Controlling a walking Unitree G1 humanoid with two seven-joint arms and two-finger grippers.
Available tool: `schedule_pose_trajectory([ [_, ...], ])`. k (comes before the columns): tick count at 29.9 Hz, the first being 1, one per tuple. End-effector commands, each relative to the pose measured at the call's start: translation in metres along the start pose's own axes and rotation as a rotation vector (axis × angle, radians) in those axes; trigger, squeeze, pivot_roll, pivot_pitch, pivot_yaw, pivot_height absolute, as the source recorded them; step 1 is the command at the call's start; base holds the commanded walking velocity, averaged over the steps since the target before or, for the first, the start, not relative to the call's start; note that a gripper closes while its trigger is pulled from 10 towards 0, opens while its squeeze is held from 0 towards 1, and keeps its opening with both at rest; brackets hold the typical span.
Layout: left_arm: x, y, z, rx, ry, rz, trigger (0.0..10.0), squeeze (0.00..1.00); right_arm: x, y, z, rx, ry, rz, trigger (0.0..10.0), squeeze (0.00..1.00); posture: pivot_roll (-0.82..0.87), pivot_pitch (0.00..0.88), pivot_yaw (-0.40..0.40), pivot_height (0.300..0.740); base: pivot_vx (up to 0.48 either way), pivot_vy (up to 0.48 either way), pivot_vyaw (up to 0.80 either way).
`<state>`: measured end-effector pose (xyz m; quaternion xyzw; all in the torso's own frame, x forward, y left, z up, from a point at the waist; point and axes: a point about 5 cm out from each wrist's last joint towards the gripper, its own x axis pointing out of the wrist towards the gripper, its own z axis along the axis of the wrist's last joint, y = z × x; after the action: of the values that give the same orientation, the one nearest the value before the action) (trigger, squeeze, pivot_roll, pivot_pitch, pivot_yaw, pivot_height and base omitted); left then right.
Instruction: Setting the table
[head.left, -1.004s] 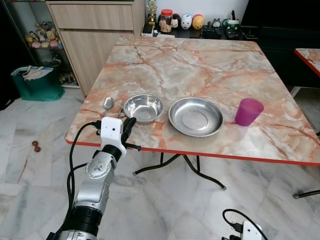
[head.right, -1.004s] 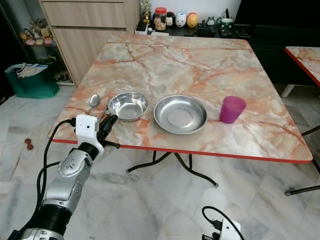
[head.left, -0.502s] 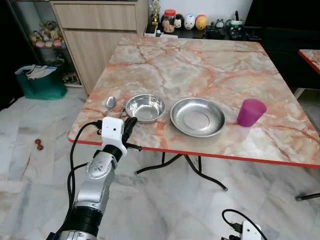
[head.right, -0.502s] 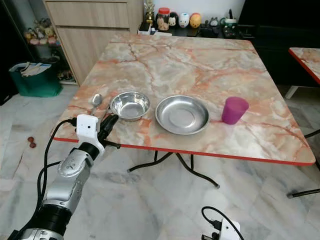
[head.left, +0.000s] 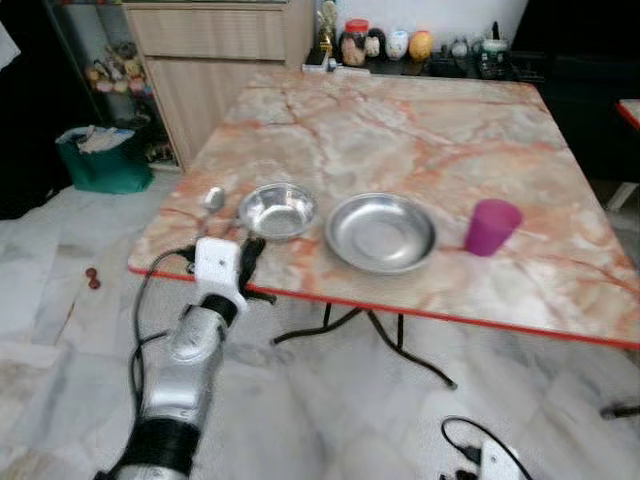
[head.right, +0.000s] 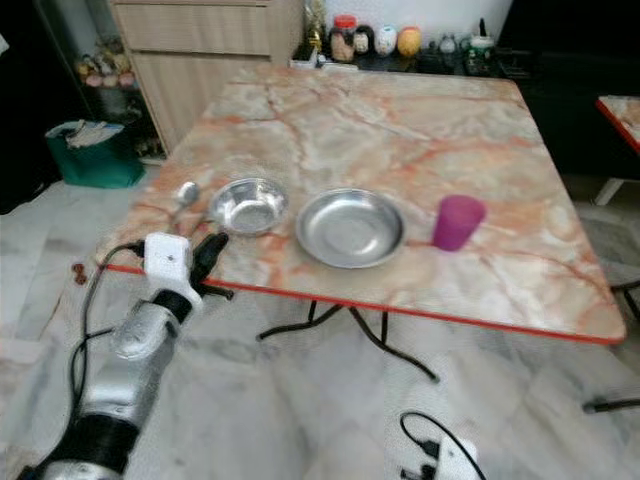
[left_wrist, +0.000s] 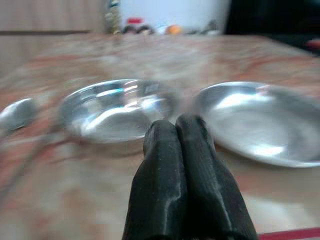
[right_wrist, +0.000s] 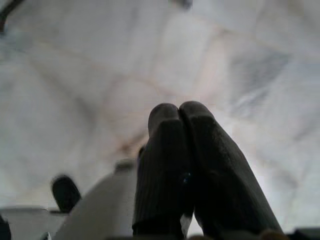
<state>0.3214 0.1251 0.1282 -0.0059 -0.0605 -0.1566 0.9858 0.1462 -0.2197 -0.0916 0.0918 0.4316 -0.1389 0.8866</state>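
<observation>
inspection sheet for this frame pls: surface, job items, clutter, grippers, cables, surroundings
Surface: marble table, red edge.
Job's things: spoon, another utensil, bowl, plate, purple cup in a row along the near edge.
Clutter: figurines and jars beyond the far edge.
Grippers: left gripper shut, at the near edge facing the bowl; right gripper shut, hanging over the floor.
Cables: black cable along the left arm; another by the right wrist.
Surroundings: wooden cabinet, green bag, marble floor.

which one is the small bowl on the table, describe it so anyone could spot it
On the marble table, five things sit in a row by the near red edge. The small bowl is third from the robot's left, between spoon and wide plate: steel, deeper and narrower than the plate.
</observation>
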Motion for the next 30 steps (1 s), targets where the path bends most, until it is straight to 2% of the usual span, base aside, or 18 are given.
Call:
schedule_pose_trajectory([
  [1, -0.0016, 0.0082, 0.0046, 0.036, -0.016, 0.014, 10.0, 0.0, -0.0005, 0.004, -0.0032, 0.01, 0.006, 0.007, 10.0, 0.0, 0.02, 0.02, -0.018, 0.74, 0.0, -0.48, 0.0],
  [4, -0.0016, 0.0082, 0.0047, 0.036, -0.017, 0.014, 10.0, 0.0, -0.0005, 0.0039, -0.0033, 0.01, 0.006, 0.007, 10.0, 0.0, 0.02, 0.021, -0.018, 0.74, 0.0, -0.48, 0.0],
  [13, -0.002, 0.0093, 0.001, -0.008, 0.005, 0.018, 10.0, 0.0, -0.0006, 0.0036, -0.0036, 0.015, 0.008, 0.006, 10.0, 0.0, 0.02, 0.022, -0.019, 0.74, 0.0, 0.0, 0.0],
  [14, -0.0023, 0.0089, 0.0001, -0.024, 0.009, 0.013, 10.0, 1.0, -0.0006, 0.0036, -0.0037, 0.015, 0.008, 0.006, 10.0, 0.0, 0.02, 0.024, -0.019, 0.74, 0.0, 0.0, 0.0],
  [30, -0.004, 0.0045, -0.0042, -0.065, 0.032, -0.025, 10.0, 1.0, -0.0008, 0.003, -0.004, 0.016, 0.006, 0.006, 10.0, 0.0, 0.02, 0.027, -0.019, 0.74, 0.0, 0.0, 0.0],
])
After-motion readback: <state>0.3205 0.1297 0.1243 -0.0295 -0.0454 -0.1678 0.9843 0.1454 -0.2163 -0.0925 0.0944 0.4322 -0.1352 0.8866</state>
